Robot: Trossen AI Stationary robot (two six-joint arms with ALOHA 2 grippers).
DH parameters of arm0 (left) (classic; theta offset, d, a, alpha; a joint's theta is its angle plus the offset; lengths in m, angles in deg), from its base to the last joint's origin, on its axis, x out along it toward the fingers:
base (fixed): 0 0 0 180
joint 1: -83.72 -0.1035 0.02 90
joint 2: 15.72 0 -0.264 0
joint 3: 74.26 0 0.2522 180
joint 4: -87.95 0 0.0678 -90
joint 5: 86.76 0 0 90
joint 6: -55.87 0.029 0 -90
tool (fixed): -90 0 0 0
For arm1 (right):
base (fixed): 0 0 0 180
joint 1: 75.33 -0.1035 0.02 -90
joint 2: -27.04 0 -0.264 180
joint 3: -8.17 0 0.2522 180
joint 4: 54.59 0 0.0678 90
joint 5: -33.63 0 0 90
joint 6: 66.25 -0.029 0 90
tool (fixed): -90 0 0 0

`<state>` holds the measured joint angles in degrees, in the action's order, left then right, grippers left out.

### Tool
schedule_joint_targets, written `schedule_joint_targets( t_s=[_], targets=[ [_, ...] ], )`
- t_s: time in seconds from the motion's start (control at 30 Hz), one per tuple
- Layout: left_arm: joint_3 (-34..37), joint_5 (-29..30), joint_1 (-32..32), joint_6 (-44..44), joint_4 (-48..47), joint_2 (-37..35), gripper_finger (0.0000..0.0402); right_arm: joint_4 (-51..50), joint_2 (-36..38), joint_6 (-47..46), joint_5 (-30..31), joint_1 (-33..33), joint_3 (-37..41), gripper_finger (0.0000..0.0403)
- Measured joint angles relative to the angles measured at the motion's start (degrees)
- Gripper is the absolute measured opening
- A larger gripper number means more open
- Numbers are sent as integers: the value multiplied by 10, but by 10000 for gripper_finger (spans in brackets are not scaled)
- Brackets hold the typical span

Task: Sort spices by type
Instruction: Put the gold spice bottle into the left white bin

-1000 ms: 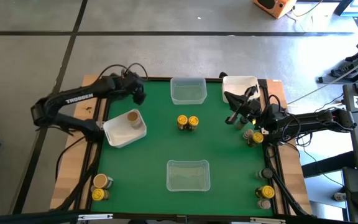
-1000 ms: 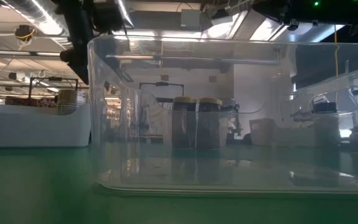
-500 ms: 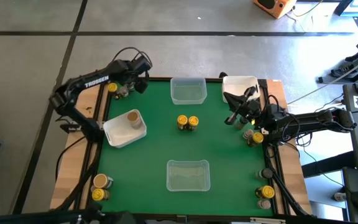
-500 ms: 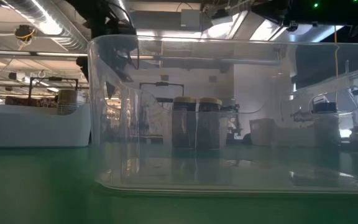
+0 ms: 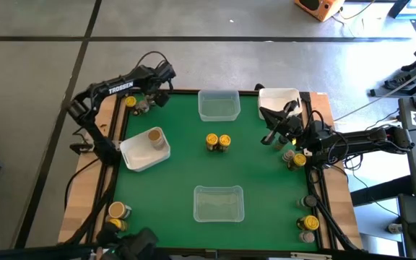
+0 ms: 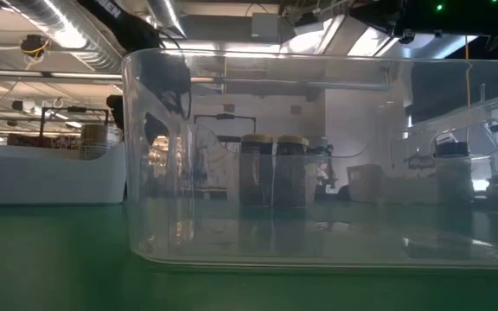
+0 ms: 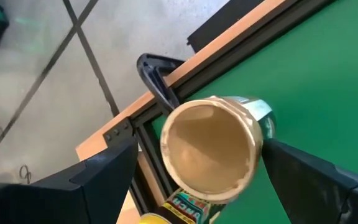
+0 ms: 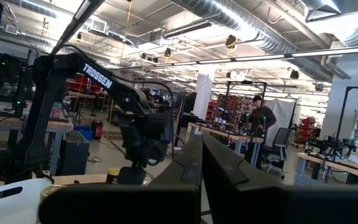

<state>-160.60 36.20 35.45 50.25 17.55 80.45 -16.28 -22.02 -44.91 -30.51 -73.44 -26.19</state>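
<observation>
At the table's far left corner stand a tan-lidded spice jar and a yellow-lidded one. My left gripper hangs open above them, one finger on each side of the tan-lidded jar, with a gap on one side only. Two yellow-lidded jars stand mid-table. Another tan-lidded jar sits in the white tub at the left. My right gripper is shut and held up above the table's right side, touching nothing.
A clear tub stands at the far edge, another clear tub near the front, and a white tub at the far right. More jars stand at the right edge, front left and front right.
My left gripper has swung toward the table's far edge and sunk a little over the jars at the far left corner. It has turned as it went and stayed open.
</observation>
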Motion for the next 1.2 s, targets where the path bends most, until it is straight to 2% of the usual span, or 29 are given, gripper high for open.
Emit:
schedule_joint_targets(
  t_s=[0.63,0.7,0.87,1.03,1.2],
  targets=[
    [0,-18,-25,23,15,37,343,-4,0,0,0,0,0,10],
    [0,-39,-25,27,17,37,343,-4,0,0,0,0,0,10],
    [1,-148,-23,28,16,40,343,-7,0,0,0,0,0,10],
    [1,-187,-20,30,21,38,343,-11,0,5,0,0,0,10],
    [1,-194,-16,30,26,38,343,-11,0,6,0,0,0,10]
  ],
)
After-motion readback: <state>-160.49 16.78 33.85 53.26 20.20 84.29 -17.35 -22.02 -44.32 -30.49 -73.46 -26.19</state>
